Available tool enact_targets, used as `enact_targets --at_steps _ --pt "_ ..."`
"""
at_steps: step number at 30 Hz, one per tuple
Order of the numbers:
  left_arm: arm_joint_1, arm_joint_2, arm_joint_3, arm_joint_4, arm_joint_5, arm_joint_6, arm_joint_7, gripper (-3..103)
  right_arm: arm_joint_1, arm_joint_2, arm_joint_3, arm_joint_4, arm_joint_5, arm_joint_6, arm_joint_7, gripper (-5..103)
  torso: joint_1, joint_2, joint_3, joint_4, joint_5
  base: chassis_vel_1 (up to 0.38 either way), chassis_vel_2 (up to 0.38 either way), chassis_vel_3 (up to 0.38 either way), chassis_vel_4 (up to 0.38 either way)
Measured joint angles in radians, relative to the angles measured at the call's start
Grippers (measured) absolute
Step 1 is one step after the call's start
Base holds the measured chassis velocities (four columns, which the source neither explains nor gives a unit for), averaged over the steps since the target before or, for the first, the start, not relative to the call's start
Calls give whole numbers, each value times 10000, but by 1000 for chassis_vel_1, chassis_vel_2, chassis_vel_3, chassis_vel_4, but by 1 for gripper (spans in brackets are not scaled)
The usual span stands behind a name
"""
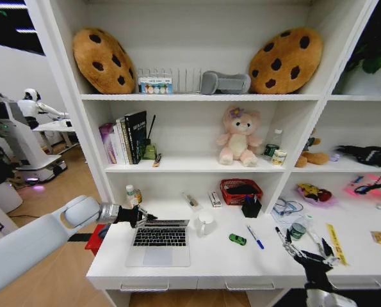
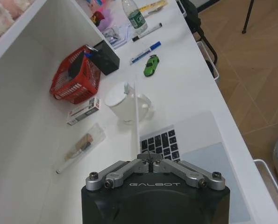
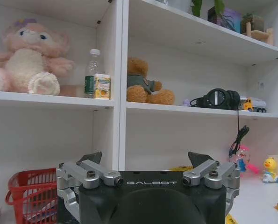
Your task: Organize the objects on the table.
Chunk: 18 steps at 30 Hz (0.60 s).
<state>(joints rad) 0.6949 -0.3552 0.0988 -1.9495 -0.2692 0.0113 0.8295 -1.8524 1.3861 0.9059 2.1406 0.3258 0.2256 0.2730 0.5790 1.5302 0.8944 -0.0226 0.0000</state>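
Left gripper (image 2: 150, 161) is pinched shut right on the top edge of the silver laptop (image 1: 159, 243) lid at the table's (image 1: 216, 265) left end, while the right gripper (image 1: 312, 254) hovers spread apart over the right side.

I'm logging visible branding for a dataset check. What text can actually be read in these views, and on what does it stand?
"GALBOT": on the black housing of the left tool, shut on the laptop lid.
"GALBOT": on the housing of the right tool, open, facing the shelves.
Book spines, water bottle label and small box: too small to read.
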Motion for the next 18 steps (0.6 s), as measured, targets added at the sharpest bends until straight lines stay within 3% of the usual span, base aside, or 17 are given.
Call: enact_targets --at_steps 2,6,8,11,12,18 --pt "681 93 -471 -198 224 97 -4 0 35 -19 122 -24 116 -18 9 100 0 0 0 0 0 0 0 0 0" --pt "2191 270 -1226 -471 766 179 -52 12 28 -20 288 -19 258 -25 12 100 1 0 0 1 0 0 0 0 0" --pt "2892 265 -1569 -522 861 70 -87 10 -49 63 332 52 255 -22 10 100 0 0 1 4 -5 0 0 0 0" --pt "3077 306 -1766 -603 731 17 -118 9 -127 139 341 110 238 -7 0 100 0 0 1 2 -6 0 0 0 0" --pt "3080 463 -1955 -709 519 -21 -111 4 -216 202 346 155 206 25 -17 100 0 0 1 0 -3 0 0 0 0" --pt "2200 941 -2260 -906 -543 164 209 0 -341 320 303 237 50 97 -33 100 0 0 1 -1 2 0 0 0 0"
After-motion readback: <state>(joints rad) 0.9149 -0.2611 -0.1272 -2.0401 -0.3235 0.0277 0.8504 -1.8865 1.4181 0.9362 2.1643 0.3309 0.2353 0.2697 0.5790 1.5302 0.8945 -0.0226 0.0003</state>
